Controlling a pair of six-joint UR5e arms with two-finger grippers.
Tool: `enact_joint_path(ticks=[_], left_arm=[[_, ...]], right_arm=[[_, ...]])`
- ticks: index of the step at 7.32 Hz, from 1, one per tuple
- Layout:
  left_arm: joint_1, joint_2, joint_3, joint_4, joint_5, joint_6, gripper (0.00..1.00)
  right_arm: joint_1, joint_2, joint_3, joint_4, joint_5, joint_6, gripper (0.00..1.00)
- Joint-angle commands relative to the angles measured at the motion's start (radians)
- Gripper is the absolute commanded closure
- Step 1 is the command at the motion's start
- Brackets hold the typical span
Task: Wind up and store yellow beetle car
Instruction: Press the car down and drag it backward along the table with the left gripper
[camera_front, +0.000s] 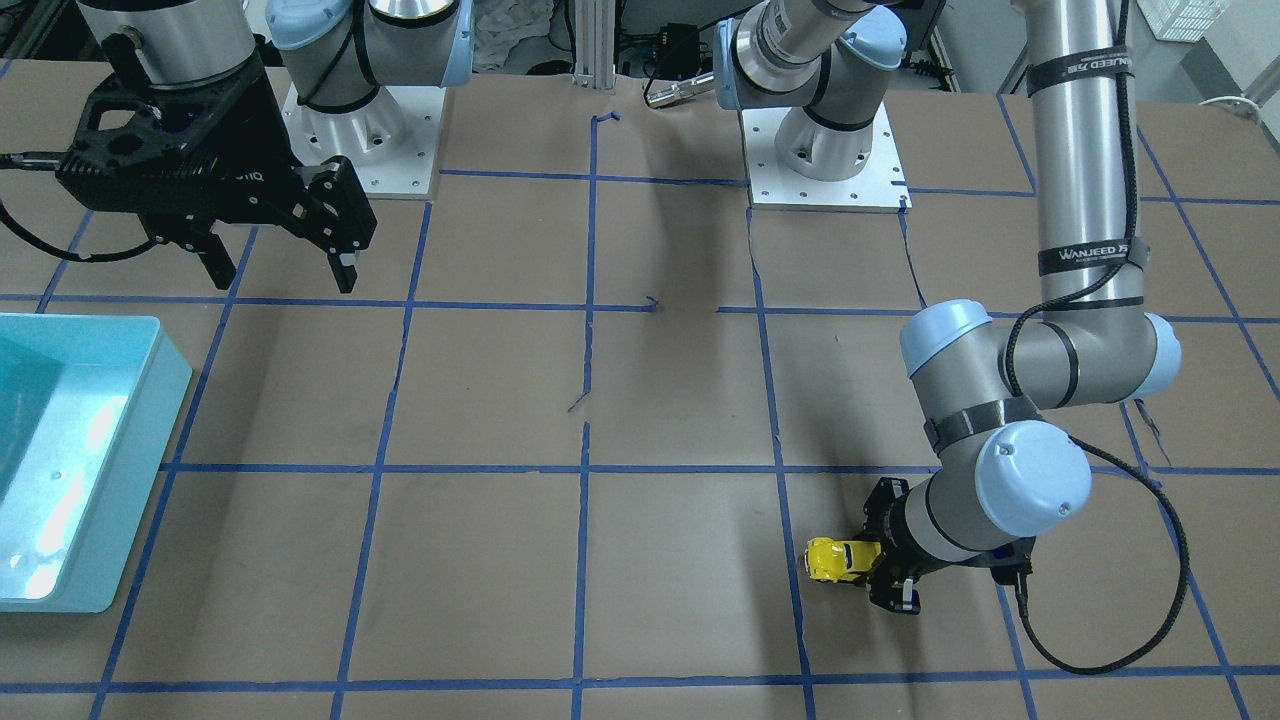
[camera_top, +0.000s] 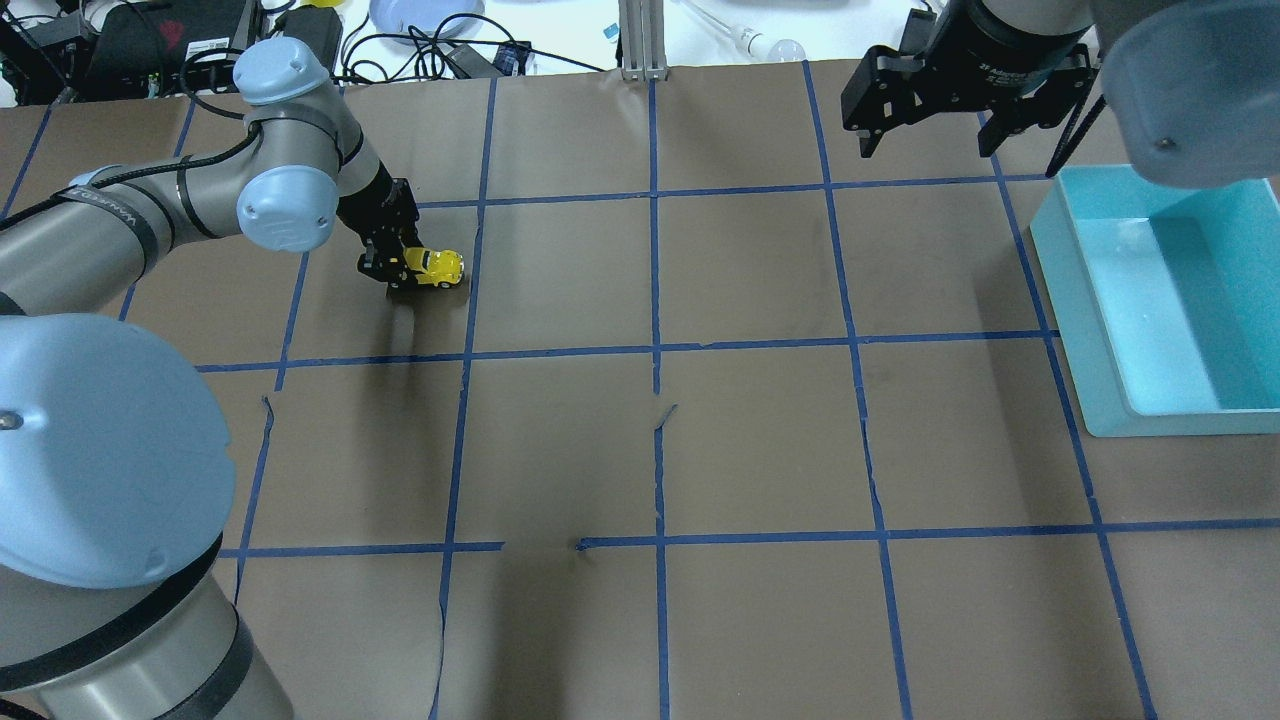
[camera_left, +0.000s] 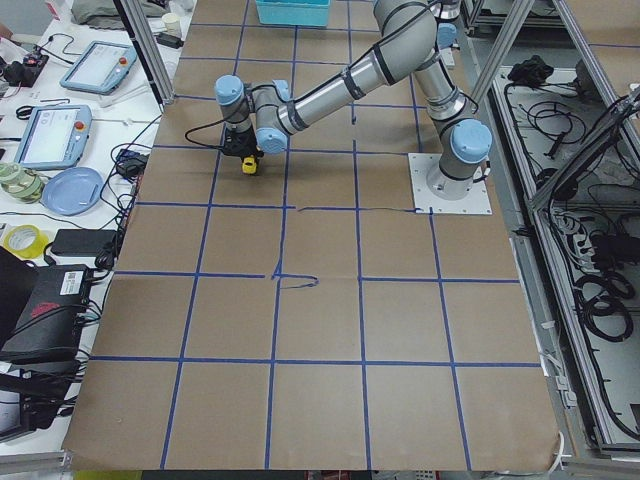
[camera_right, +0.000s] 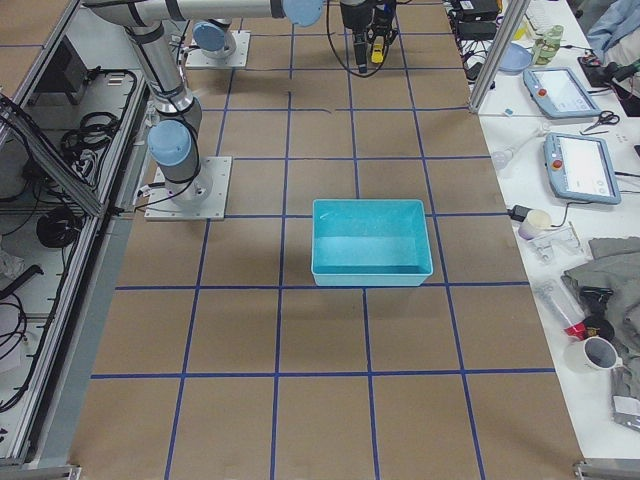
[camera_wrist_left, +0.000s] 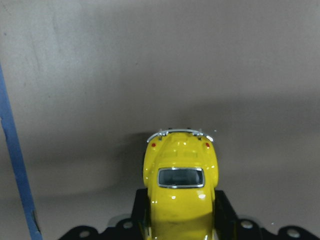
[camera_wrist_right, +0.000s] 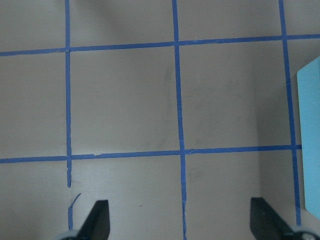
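My left gripper (camera_top: 395, 270) is clamped on the car (camera_top: 432, 267) out on the table's (camera_top: 760, 440) left side, its long axis pointing across to my right, tail end leading, while my right gripper (camera_front: 283, 280) hangs wide open, well apart, beside the bin (camera_top: 1100, 400).

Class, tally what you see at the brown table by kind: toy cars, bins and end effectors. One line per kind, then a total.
yellow beetle car: 1
light blue bin: 1
End effectors: 2 (left end effector, right end effector)
Total: 4
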Motion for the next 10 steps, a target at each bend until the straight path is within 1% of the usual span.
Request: enact_joint_path(ticks=[1, 10], left_arm=[[0.0, -0.009, -0.001, 0.001, -0.001, -0.015, 1.0], [0.002, -0.026, -0.006, 0.001, 0.01, 0.002, 1.0]], right_arm=[[0.0, 0.001, 0.0, 0.0, 0.0, 0.0, 0.0], [0.0, 0.001, -0.001, 0.0, 0.0, 0.0, 0.0]])
